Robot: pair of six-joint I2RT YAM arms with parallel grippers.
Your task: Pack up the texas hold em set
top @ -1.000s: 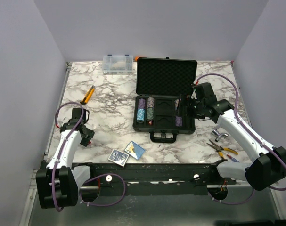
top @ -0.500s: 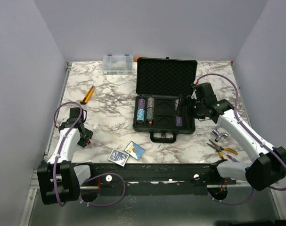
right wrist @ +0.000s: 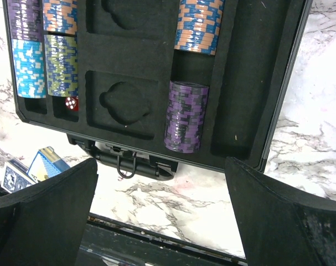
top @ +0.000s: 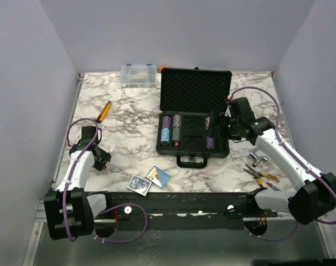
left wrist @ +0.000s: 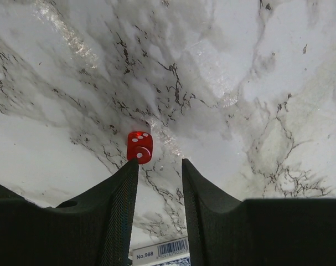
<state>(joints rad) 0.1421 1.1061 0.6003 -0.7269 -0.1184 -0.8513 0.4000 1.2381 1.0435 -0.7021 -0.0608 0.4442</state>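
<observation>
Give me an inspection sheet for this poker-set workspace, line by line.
Surface: white marble-patterned table, no spills seen.
Job's things: black hard case open, chip stacks in its slotted tray; two blue-white card decks and one red die outside on the table.
Clutter: clear plastic organizer box, orange-handled tool, yellow-handled pliers.
Hands: left hand open, empty, just short of the die; right hand open, empty, above the tray.
Cables: purple cables looped along both arms.
Surroundings: plain grey walls; nothing else seen.

Two card decks (top: 155,176) lie before the case (top: 195,91), apparently touching.
</observation>
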